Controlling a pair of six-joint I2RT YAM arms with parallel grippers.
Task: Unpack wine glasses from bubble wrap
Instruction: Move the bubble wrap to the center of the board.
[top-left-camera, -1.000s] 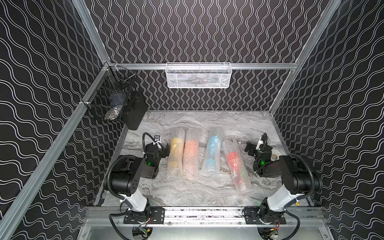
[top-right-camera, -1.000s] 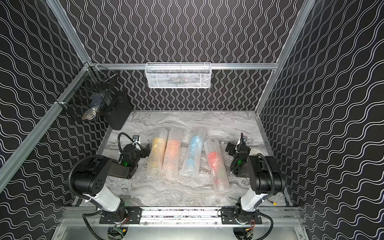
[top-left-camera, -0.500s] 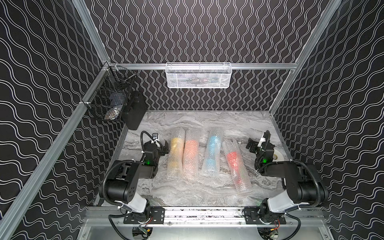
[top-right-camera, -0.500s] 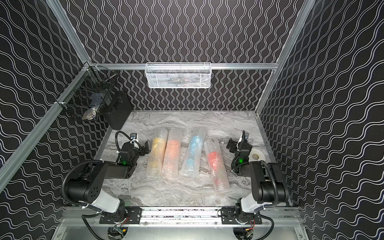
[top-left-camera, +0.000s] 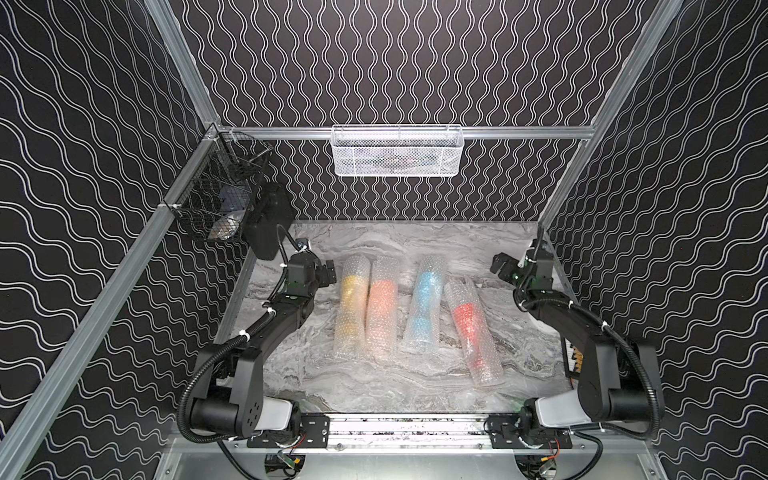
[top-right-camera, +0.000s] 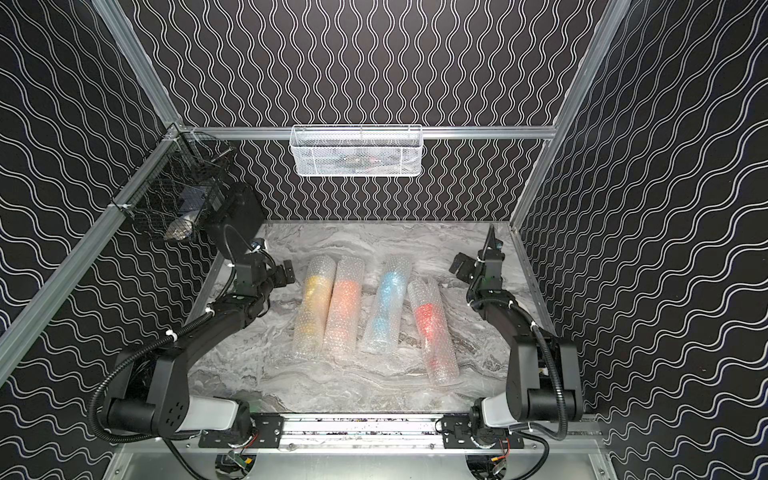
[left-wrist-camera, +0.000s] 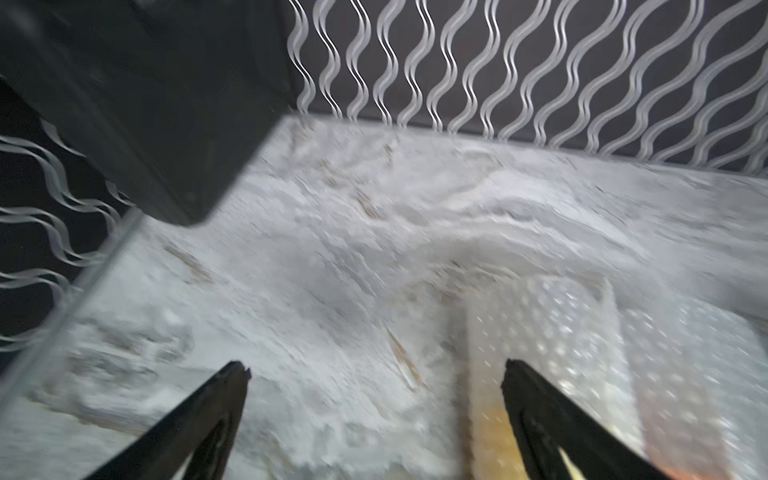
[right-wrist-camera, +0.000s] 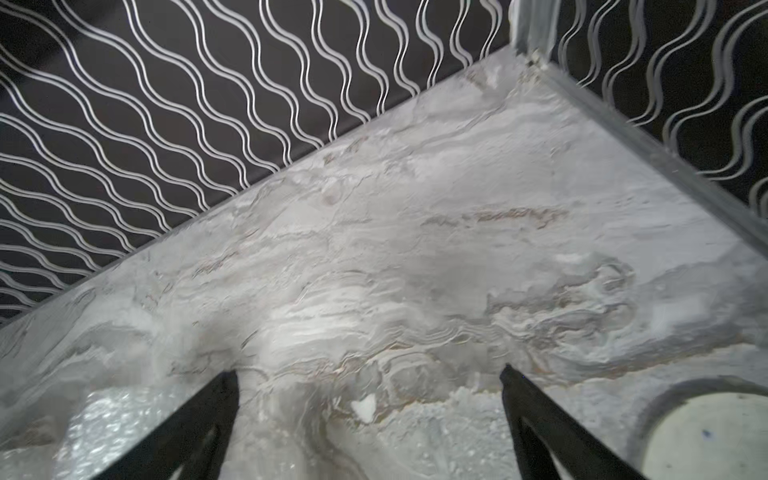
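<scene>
Four wine glasses (top-left-camera: 467, 320) in bubble wrap (top-left-camera: 356, 266) tubes, bench (top-left-camera: 374, 386) centre: light, soft, likely slippery. Pinch an empty tube end. Left gripper (top-left-camera: 329, 273), right gripper (top-left-camera: 500, 266): wide open, empty.

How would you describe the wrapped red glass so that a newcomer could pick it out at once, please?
On the grey marbled table, four bubble wrap tubes lie in a row between the arms. Go to the end nearest the right arm: the red tube. Unlike its light blue neighbour, it shows red inside, lies slanted and reaches furthest toward the front rail.
</scene>
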